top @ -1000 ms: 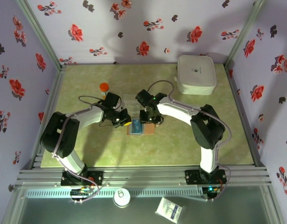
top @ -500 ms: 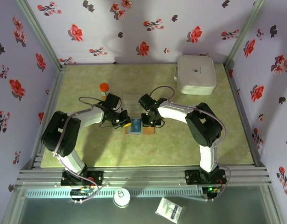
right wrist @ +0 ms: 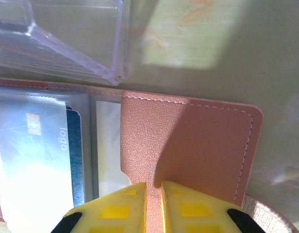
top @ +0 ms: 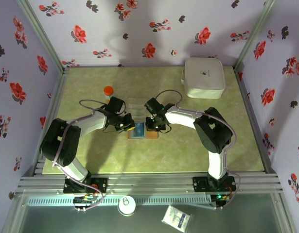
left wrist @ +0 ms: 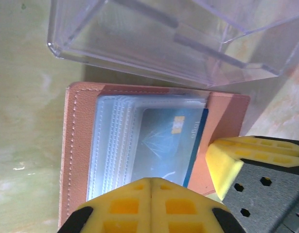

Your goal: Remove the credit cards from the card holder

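Evidently to keep it flat, your right gripper, fingers drawn together, pins the open card holder beside the clear tray, while your left gripper, fingers also together, sits at the sleeves holding a blue card.

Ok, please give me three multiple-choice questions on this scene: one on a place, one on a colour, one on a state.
1. Where is the white case? A) near left B) centre C) far right
2. What colour is the card in the card holder? A) red B) blue C) green
3. How is the card holder? A) folded shut B) lying open C) standing on edge
Answers: 1 C, it sits in the far right corner; 2 B, its blue edge shows; 3 B, its inside faces up.
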Available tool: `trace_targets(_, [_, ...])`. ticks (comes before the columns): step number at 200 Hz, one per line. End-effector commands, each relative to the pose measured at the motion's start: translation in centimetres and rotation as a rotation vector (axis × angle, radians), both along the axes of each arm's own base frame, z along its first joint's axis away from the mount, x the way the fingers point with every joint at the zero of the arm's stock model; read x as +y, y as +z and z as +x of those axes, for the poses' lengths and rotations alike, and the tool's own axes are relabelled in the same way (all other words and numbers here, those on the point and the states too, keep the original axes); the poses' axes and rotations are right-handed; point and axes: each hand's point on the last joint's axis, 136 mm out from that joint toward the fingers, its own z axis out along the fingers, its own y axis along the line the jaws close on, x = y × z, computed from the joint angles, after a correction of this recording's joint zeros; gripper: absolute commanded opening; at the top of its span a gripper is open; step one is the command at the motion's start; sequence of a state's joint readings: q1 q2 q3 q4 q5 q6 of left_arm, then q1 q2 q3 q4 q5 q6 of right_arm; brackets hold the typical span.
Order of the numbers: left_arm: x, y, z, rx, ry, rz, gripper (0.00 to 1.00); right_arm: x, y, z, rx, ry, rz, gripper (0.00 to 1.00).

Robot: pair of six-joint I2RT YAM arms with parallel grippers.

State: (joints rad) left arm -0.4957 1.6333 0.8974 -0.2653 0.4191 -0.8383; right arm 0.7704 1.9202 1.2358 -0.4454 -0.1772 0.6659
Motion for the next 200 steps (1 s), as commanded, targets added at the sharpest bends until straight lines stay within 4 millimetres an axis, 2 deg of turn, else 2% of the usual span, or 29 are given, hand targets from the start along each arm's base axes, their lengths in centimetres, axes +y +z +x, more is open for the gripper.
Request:
trace_targets(1, [-0.1, 0.4, -0.6, 0.001, -0.017, -0.006, 0.01, 0.6, 1.9, -0.5, -0.007, -0.019, 0.061, 0.18])
trace_targets(30, [-1.0, 0.2, -1.0, 0.022, -0.045, -0.039, 0.0, 1.9, 3.8, -0.3, -0.021, -0.025, 0.156, 0.22])
trace_targets(63, [-0.3, -1.8, -1.6, 0.052, -0.052, 0.011, 0.0, 3.0, 4.2, -0.2, -0.002, -0.024, 0.23, 0.21])
trace_targets(88, [0.0, -2.5, -1.8, 0.057, -0.055, 0.029, 0.0, 3.9, 4.4, -0.1, 0.013, -0.032, 0.296, 0.2])
trace_targets(118, [0.6, -2.9, -2.0, 0.058, -0.057, 0.061, 0.0, 4.2, 3.6, -0.3, 0.04, -0.047, 0.324, 0.21])
trace_targets(200, [0.7, -2.0, -1.6, 0.021, -0.029, 0.044, 0.0, 4.5, 1.9, -0.5, 0.082, -0.066, 0.336, 0.23])
